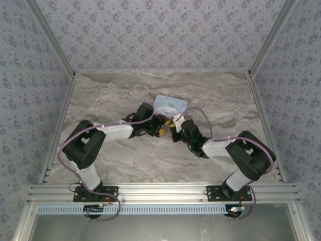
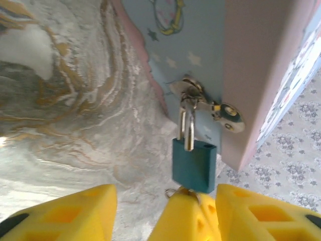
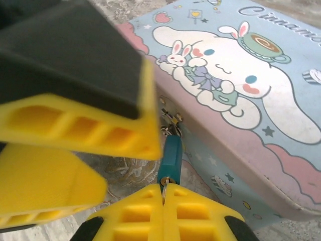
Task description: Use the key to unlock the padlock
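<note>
The small teal-blue padlock (image 2: 194, 164) hangs by its silvery shackle (image 2: 186, 129) from the hasp of the pale blue cartoon tin (image 2: 200, 45). In the right wrist view the padlock (image 3: 170, 158) sits just beyond my right gripper (image 3: 164, 190), which is shut on the thin silvery key (image 3: 164, 185). The key's tip meets the keyhole on the padlock's underside. My left gripper (image 2: 165, 195) is open, its yellow fingers (image 2: 65, 213) spread either side of the padlock without touching it. The right gripper's fingers (image 2: 188, 218) stand between them, with the key's ring (image 2: 173, 192) peeking out.
The tin (image 1: 170, 105) lies at the back middle of the marble table (image 1: 115, 95), lid with the white cartoon figure (image 3: 235, 85) facing up. Both arms converge just in front of it, the left gripper (image 1: 159, 128) close beside the right gripper (image 1: 175, 131). Patterned walls enclose the table.
</note>
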Robot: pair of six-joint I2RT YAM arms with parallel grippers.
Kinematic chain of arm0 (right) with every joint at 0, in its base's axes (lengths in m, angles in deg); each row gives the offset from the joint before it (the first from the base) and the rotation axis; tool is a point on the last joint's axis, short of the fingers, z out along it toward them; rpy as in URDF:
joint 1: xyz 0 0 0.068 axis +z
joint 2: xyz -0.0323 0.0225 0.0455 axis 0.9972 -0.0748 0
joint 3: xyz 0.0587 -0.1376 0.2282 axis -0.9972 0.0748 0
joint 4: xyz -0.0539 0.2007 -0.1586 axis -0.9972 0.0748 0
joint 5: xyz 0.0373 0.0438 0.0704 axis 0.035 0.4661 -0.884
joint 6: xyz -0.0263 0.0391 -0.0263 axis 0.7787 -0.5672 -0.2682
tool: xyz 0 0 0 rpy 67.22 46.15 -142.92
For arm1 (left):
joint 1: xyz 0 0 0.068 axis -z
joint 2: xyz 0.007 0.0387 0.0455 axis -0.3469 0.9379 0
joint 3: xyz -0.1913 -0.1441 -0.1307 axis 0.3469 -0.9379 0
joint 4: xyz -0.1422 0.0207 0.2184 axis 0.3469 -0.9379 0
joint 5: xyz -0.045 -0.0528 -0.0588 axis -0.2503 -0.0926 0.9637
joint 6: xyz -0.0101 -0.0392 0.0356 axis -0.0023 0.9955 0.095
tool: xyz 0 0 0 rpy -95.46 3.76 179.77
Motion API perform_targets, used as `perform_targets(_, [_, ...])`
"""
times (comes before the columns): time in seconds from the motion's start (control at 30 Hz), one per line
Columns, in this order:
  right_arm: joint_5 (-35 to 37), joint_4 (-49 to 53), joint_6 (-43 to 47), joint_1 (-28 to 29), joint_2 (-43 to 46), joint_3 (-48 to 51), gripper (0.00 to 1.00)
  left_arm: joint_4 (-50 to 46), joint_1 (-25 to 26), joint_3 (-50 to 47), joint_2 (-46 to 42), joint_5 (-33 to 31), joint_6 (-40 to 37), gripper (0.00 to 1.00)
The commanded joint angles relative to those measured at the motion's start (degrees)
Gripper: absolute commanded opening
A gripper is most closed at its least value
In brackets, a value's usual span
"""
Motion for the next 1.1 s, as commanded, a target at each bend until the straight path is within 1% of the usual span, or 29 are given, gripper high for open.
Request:
perform_targets(0.0, [-4.17, -0.96, -10.44, -1.1, -0.68, 0.78, 0.0, -3.4, -1.33, -0.12, -5.54, -1.36, -4.21, 0.62])
perform_targets(0.13, [-7.92, -1.79, -19.12, -2.68, -0.59, 1.55, 0.0, -7.92, -2.91, -0.38, -10.78, -4.57, -9.23, 0.72])
perform_targets(0.23, [-10.88, -2.89, -26.52, -3.94, -0.67, 2.38, 0.0, -10.22, -4.03, -0.87, -14.51, -7.38, -12.72, 0.76])
perform_targets(0.3, [-12.52, -4.02, -30.63, -4.69, -0.74, 3.07, 0.0, -11.41, -4.67, -1.21, -16.39, -8.8, -14.76, 0.78])
perform_targets(0.4, [-14.93, -4.54, -39.6, -5.92, -0.69, 3.88, 0.0, -12.75, -5.56, -1.48, -18.54, -10.44, -17.62, 0.8])
perform_targets(0.53, [-16.66, -4.68, -50.09, -6.81, -1.3, 4.68, 0.0, -12.81, -7.28, -2.16, -19.42, -10.68, -20.25, 0.82])
perform_targets(0.7, [-18.9, -7.42, -60.75, -7.52, -3.89, 5.72, 0.0, -13.98, -9.42, -1.48, -18.22, -10.73, -24.19, 0.86])
perform_targets(0.83, [-19.47, -9.75, -66.4, -7.69, -5.81, 6.49, 0.0, -16.03, -11.74, 1.46, -14.87, -9.25, -29.23, 0.88])
perform_targets(1.07, [-17.5, -7.53, -67.01, -7.93, -4.92, 7.35, 0.15, -19.6, -13.41, 11.02, -5.99, -5.23, -37.68, 0.9])
